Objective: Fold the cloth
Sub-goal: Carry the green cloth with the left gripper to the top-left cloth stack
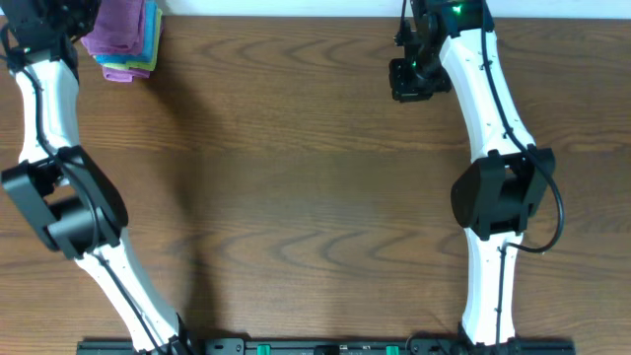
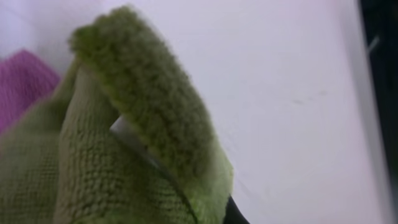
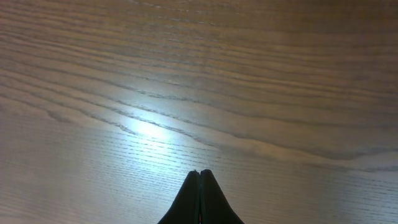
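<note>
Open table (image 1: 296, 177) is seen. The right gripper (image 3: 199, 180) is pressed together. The left gripper (image 1: 69, 30) is holding the cloth (image 2: 143, 112).

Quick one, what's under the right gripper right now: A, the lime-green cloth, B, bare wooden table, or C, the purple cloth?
B: the right wrist view shows the right gripper shut, with only bare wooden table beneath it.
</note>
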`<state>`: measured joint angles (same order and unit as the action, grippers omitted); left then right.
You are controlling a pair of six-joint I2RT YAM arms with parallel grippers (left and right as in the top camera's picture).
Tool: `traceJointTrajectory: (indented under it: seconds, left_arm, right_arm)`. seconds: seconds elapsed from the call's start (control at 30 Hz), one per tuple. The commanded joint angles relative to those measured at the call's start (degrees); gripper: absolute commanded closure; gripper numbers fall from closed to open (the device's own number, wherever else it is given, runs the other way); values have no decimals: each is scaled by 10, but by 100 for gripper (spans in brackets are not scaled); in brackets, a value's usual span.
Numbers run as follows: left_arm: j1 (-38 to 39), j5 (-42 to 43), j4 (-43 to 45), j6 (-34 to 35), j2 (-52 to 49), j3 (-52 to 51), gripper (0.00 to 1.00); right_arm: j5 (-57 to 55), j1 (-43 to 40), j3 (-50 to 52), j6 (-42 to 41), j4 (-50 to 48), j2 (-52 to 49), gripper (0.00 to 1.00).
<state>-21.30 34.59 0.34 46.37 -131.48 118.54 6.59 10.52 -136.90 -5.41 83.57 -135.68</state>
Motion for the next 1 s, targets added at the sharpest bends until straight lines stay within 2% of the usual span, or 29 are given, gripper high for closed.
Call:
traceJointTrajectory:
  seconds: [0.0,0.17,0.47,0.7,0.97]
  left_arm:
    - [-5,-5,-5,-38,-48,74,94]
    - [-9,-7,-1,-40,-109,129,94]
    - [-11,-2,-2,-40,-159,132,94]
    - [-24,83,63,-26,-159,139,94]
    - [-26,88,66,-27,-158,176,94]
  right_arm:
    - [-1,8,-11,7,3,5,99]
    - [-1,16,-11,3,12,5,99]
    - [-1,31,-11,-14,13,5,99]
    - [-2,41,-11,-20,10,5,99]
    - [-2,42,-11,-30,10,5,99]
